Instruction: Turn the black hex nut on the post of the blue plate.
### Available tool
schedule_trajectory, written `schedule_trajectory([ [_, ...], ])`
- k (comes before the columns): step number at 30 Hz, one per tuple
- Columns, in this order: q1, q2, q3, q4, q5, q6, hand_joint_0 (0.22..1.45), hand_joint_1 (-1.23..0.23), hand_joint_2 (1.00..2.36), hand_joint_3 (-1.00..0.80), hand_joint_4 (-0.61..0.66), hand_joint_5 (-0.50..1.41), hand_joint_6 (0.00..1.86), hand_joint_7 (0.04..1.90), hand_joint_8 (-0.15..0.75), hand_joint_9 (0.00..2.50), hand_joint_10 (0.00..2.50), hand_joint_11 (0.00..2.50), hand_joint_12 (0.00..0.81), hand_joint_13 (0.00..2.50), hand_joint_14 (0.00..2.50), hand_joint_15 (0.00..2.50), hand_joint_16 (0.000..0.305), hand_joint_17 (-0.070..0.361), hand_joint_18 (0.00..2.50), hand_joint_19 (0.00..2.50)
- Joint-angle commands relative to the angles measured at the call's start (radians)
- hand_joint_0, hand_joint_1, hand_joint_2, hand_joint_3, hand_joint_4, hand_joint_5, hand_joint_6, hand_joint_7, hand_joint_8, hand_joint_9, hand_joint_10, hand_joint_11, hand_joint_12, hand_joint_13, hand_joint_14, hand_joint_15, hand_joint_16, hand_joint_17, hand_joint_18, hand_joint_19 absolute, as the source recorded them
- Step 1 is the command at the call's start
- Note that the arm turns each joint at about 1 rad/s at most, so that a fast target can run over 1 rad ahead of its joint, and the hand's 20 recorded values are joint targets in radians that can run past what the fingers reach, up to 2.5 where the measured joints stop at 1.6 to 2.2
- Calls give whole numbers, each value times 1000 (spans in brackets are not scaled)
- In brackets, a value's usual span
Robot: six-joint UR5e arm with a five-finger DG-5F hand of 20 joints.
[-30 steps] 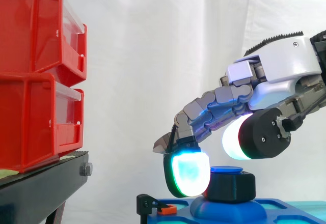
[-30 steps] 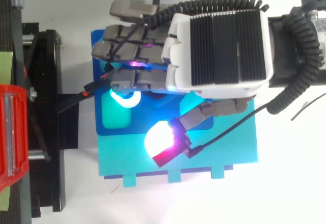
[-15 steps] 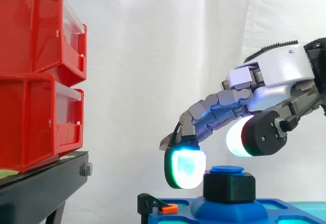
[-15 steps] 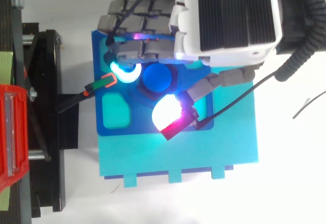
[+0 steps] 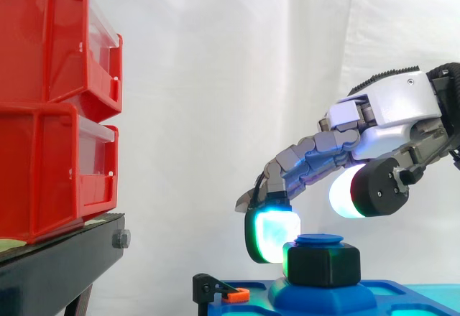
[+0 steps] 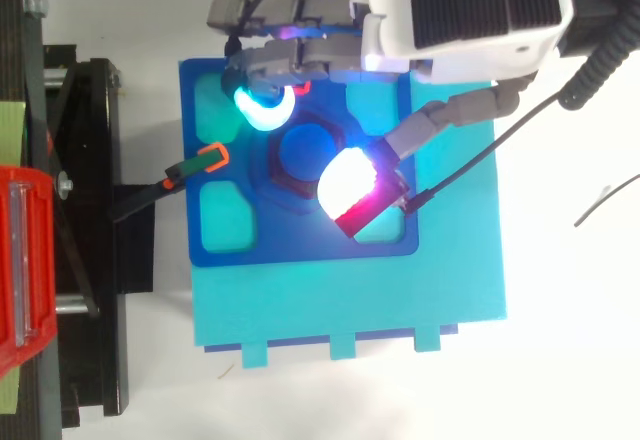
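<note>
Swung sideways across the plate over the last second, the robot hand [image 5: 392, 104] now has its palm clear of the post top it was covering. Its fingers are loosely arched and spread wide from the thumb, and they grip nothing. In the side view the cyan-glowing fingertip [image 5: 273, 233] sits right against the flank of the black hex nut [image 5: 322, 264], though I cannot tell whether it touches. The white thumb pad [image 5: 348, 190] hangs above the nut's level, on the opposite side from that fingertip.

The nut sits directly below the fingers on the blue post [image 6: 308, 150], between fingertip and thumb when seen from above. The facet it shows the side camera looks different from a second ago, so the sweep may have dragged it round a little – that is a judgement, not a certainty. With the thumb off the nut, this reads as the end of one stroke or a reach for a fresh purchase, and the turning is probably unfinished.

Under the nut lies the blue plate [image 6: 300, 250], resting on a cyan base [image 6: 350, 310] on the white worktop [image 6: 560, 360]. Just past the fingertips an orange-tipped clip [image 6: 212, 157] reaches onto the plate's edge. Farther beyond the fingertips stands the black stand [image 5: 57, 266] with the red bins [image 5: 50, 115] – well apart from the hand.
</note>
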Motion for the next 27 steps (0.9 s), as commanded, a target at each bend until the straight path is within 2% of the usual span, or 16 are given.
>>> schedule_trajectory([
  [1, -5, 0, 0, 5, -9, 0, 491, -340, 1000, -500, 200, -211, 502, 1062, 240, 267, 0, 0, 360, 290, 2, 47, 57, 128, 99, 87],
  [7, 6, 0, 0, 35, -4, 2, 492, -341, 1000, -500, 199, -211, 502, 1061, 240, 266, 0, 0, 359, 290, 2, 47, 57, 129, 97, 95],
  [11, 15, 0, 0, 77, 2, 2, 491, -341, 1000, -500, 200, -211, 502, 1061, 241, 267, 0, 0, 360, 289, 1, 47, 57, 128, 96, 89],
  [16, 40, 0, 1, 100, 46, 2, 490, -339, 1000, -500, 196, -212, 502, 1060, 241, 268, 0, 0, 359, 286, 0, 51, 57, 128, 94, 86],
  [19, 50, 0, 1, 109, 60, 0, 489, -339, 1000, -500, 200, -213, 502, 1048, 240, 262, 0, 0, 359, 283, 2, 45, 57, 128, 89, 94],
  [24, 78, -2, 0, 144, 95, 0, 481, -345, 1000, -500, 198, -216, 502, 1035, 242, 262, 0, 0, 362, 282, 2, 50, 58, 129, 87, 97],
  [27, 89, -19, -2, 153, 112, 0, 442, -376, 1000, -500, 212, -216, 502, 1026, 252, 256, 0, 0, 379, 289, 0, 54, 61, 137, 91, 94],
])
